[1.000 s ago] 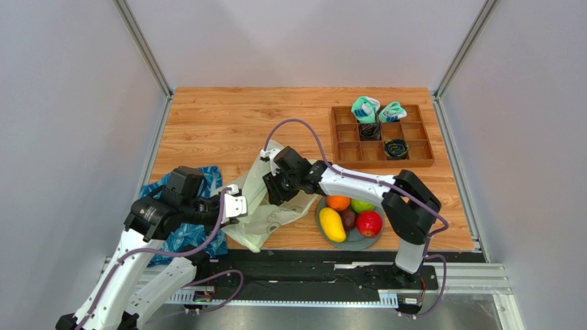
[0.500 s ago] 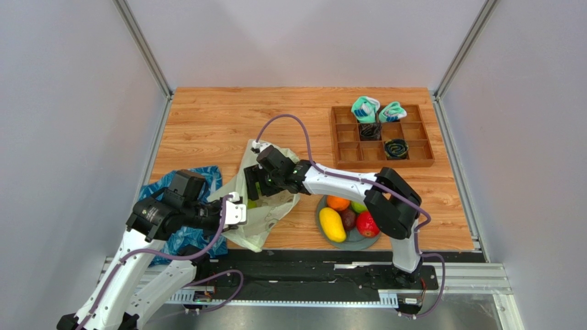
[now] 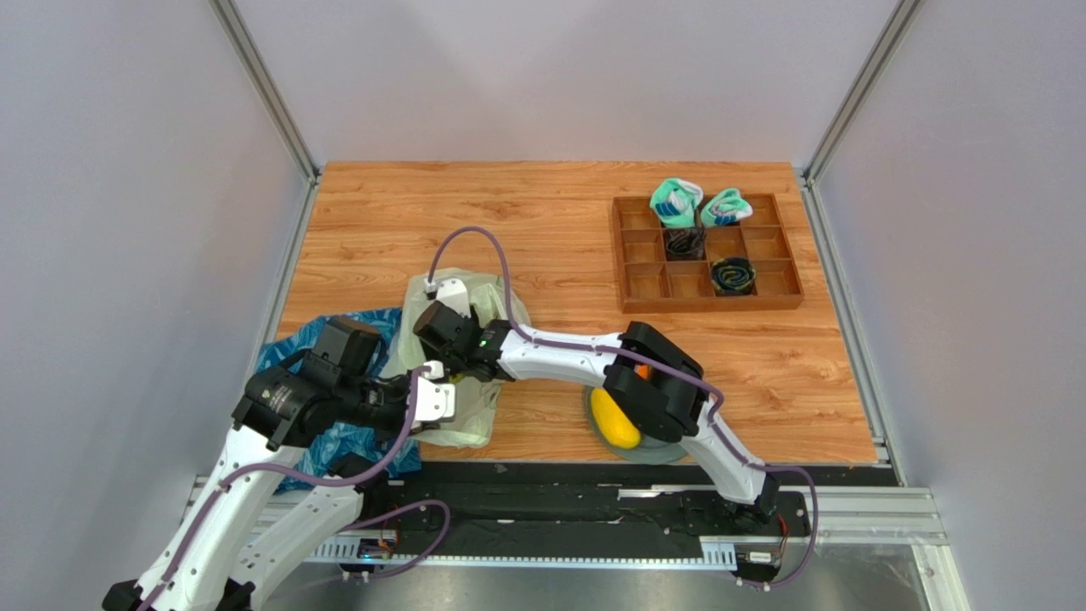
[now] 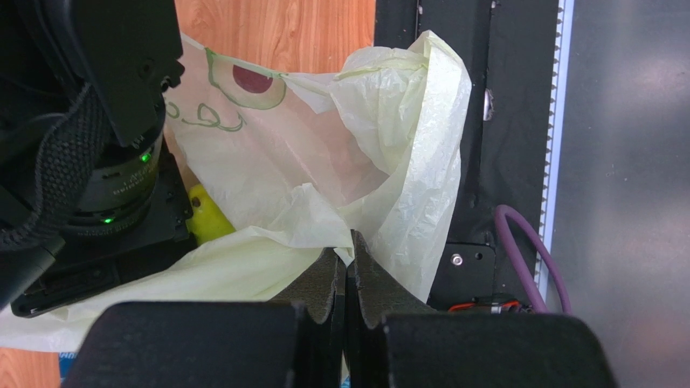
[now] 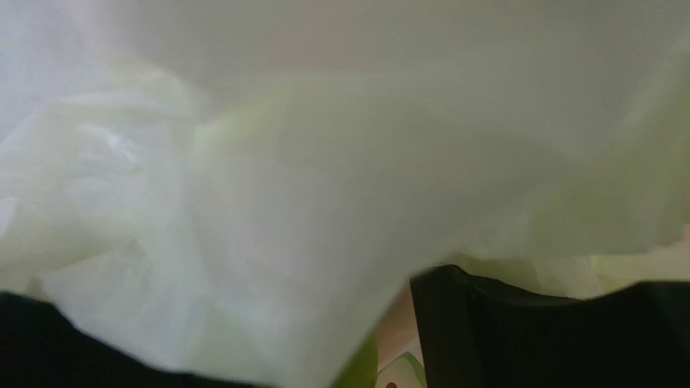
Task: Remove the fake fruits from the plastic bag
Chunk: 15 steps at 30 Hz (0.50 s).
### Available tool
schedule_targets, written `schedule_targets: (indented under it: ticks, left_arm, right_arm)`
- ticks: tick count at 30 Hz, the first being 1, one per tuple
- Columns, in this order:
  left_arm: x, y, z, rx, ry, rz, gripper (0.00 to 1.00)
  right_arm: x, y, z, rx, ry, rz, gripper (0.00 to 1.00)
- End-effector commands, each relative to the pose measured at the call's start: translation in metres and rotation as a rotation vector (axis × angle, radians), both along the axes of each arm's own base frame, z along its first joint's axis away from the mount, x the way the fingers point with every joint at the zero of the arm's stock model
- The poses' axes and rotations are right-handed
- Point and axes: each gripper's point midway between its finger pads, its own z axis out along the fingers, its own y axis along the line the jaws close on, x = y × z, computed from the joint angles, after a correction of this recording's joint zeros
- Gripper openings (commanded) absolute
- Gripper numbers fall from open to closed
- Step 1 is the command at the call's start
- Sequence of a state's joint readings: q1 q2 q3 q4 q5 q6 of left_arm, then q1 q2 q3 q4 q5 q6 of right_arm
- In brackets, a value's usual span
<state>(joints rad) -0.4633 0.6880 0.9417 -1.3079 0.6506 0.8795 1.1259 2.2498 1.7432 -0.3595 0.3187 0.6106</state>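
Note:
The pale yellow-green plastic bag (image 3: 446, 382) lies bunched at the near left of the table. My left gripper (image 3: 434, 395) is shut on a fold of its edge (image 4: 350, 242). My right gripper (image 3: 440, 334) reaches into the bag from the right. In the right wrist view the bag's film (image 5: 324, 162) fills the frame and the gripper (image 5: 308, 323) looks open, with both fingers (image 5: 526, 331) showing. A yellow-green fruit (image 4: 206, 220) lies in the bag beside the right gripper's body. A yellow mango (image 3: 613, 421) and an orange (image 3: 644, 373) sit on the grey plate (image 3: 663, 448), partly hidden by the right arm.
A blue leaf-patterned bag (image 3: 334, 439) lies under my left arm. A wooden compartment tray (image 3: 765, 283) with rolled socks (image 3: 676, 201) stands at the back right. Metal frame posts and grey walls close in both sides.
My right gripper has swept left from the bag's right side into the bag, and the bag has bunched leftward. The right arm now covers most of the plate. My left gripper stays shut on the bag.

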Motion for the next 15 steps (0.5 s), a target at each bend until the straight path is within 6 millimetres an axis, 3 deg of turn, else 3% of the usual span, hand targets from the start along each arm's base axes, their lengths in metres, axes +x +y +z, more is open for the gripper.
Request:
schedule_targets:
  ticks: [1, 3, 4, 6, 7, 8, 9, 11, 15]
  left_arm:
    - [-0.013, -0.005, 0.014, -0.048, -0.005, -0.054, 0.0]
    - [-0.013, -0.004, 0.014, -0.047, -0.007, -0.048, 0.0]
    - [-0.012, -0.004, 0.014, -0.046, -0.01, -0.044, 0.0]
    - [-0.01, -0.003, 0.013, -0.045, -0.012, -0.029, 0.0]
    - [-0.004, -0.004, 0.012, -0.043, -0.028, -0.013, 0.0]
    - [0.0, -0.004, 0.011, -0.045, -0.025, 0.023, 0.0]
    - [0.005, -0.004, 0.012, -0.046, -0.037, 0.047, 0.0]
    - [0.023, -0.002, 0.011, -0.036, -0.089, 0.117, 0.0]
    - [0.04, 0.006, 0.002, 0.003, -0.165, 0.164, 0.0]
  right_arm:
    - [0.035, -0.008, 0.013, -0.059, -0.168, -0.095, 0.51]
    - [0.04, -0.01, 0.013, -0.07, -0.198, -0.073, 0.4]
    - [0.041, -0.011, 0.014, -0.082, -0.212, -0.054, 0.3]
    - [0.04, -0.009, 0.029, -0.082, -0.256, 0.008, 0.2]
    - [0.036, -0.011, 0.027, -0.089, -0.247, 0.034, 0.06]
    - [0.033, -0.014, 0.031, -0.098, -0.252, 0.061, 0.0]
    - [0.028, -0.014, 0.05, -0.066, -0.257, 0.088, 0.0]
    - [0.018, -0.026, 0.05, -0.087, -0.236, 0.155, 0.0]
    - [-0.01, -0.044, 0.087, -0.022, -0.165, 0.407, 0.0]
